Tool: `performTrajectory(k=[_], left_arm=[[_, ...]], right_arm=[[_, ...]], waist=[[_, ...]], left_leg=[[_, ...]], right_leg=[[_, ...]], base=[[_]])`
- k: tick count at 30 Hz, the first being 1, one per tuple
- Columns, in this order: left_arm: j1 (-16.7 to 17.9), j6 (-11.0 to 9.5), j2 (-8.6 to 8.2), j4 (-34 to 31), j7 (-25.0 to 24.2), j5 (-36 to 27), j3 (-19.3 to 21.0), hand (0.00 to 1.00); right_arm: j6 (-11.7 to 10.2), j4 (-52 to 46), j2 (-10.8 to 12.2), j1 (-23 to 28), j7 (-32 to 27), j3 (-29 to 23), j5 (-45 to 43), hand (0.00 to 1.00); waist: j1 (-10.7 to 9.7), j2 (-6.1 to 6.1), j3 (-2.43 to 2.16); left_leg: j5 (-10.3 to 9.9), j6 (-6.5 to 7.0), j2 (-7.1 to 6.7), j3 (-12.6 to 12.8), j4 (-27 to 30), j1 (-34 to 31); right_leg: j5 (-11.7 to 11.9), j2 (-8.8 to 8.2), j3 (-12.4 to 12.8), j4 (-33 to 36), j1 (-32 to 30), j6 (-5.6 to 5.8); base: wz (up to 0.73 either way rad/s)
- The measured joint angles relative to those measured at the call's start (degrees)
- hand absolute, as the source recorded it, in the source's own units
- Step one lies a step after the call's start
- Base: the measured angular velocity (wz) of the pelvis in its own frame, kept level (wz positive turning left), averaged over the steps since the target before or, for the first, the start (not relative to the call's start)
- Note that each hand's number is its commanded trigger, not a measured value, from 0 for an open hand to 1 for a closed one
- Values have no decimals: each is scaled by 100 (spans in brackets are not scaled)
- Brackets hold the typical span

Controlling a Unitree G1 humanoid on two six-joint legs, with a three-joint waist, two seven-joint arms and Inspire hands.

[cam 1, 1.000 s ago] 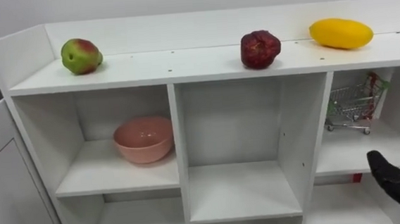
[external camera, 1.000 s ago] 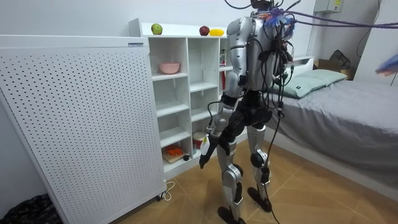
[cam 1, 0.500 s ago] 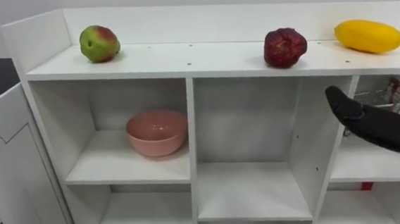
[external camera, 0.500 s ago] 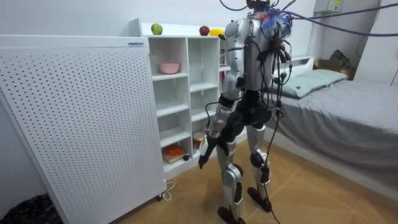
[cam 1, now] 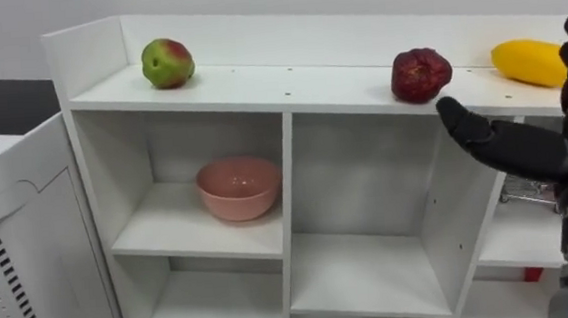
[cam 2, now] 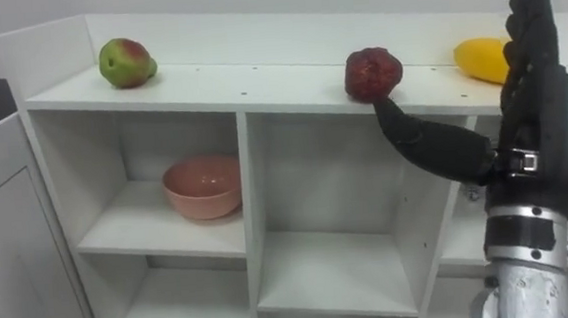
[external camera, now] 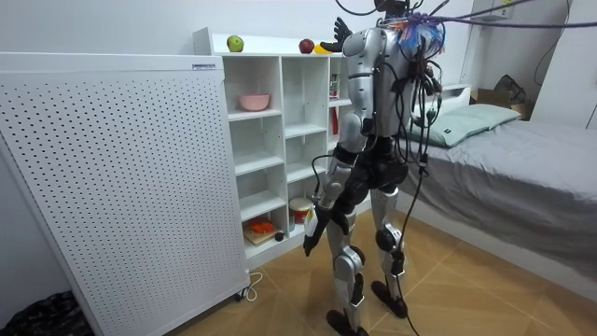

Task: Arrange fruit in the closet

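the robot stands facing a white closet (cam 1: 288, 194) of open compartments, with a bed (external camera: 504, 168) behind it at the room view's right and a large white perforated panel (external camera: 121, 177) beside the closet at the room view's left.

three fruits lie on the closet's top shelf. a green-and-red fruit (cam 1: 167, 63) sits near the left end. a dark red fruit (cam 1: 421, 75) is well apart from it, towards the right. a yellow fruit (cam 1: 528, 63) lies near the dark red one, further right. none of them touch. a pink bowl (cam 1: 238, 188) stands upright in the upper left compartment, on its shelf board. the middle compartment next to it holds nothing.

the right hand (cam 2: 538, 131) is held up in front of the closet's right part. its fingers are straight and point upward, and its thumb is stretched out to the left. it is released and grasps nothing. the thumb tip shows just below the dark red fruit, and the hand is nearer the camera than the shelf. the fingers partly cover the yellow fruit's right end.

the left hand (external camera: 311, 233) hangs low beside the robot's thigh in the room view, and it is released.
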Motion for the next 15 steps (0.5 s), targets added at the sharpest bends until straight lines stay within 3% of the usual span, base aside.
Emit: performTrajectory(k=[4, 6, 11, 15], left_arm=[[-31, 3, 21, 0, -2, -13, -6, 0], [-29, 16, 26, 0, -22, -20, -2, 0], [-23, 67, 39, -21, -156, -36, -3, 0], [-75, 142, 55, -32, -262, -31, 14, 0]], right_arm=[[16, 203, -287, -218, 60, 8, 339, 0], [29, 337, -320, -220, 212, 9, 472, 0], [276, 658, -332, -258, 541, 16, 841, 0], [399, 943, -496, -438, 737, 25, 1072, 0]], waist=[[139, -45, 39], [157, -68, 49], [165, -83, 52], [194, -92, 44]], left_leg=[[7, -6, 1, -10, -10, 9], [8, -6, 0, -18, -9, 6], [11, -2, -13, -68, -4, -34], [22, -4, -11, -68, -10, -117]], right_leg=[[0, 0, -12, -5, 11, 0], [0, 0, -16, -4, 12, 0], [0, -18, -152, -2, -28, 0], [0, -19, -163, -1, -87, 0]], base=[[1], [2], [6], [0]])
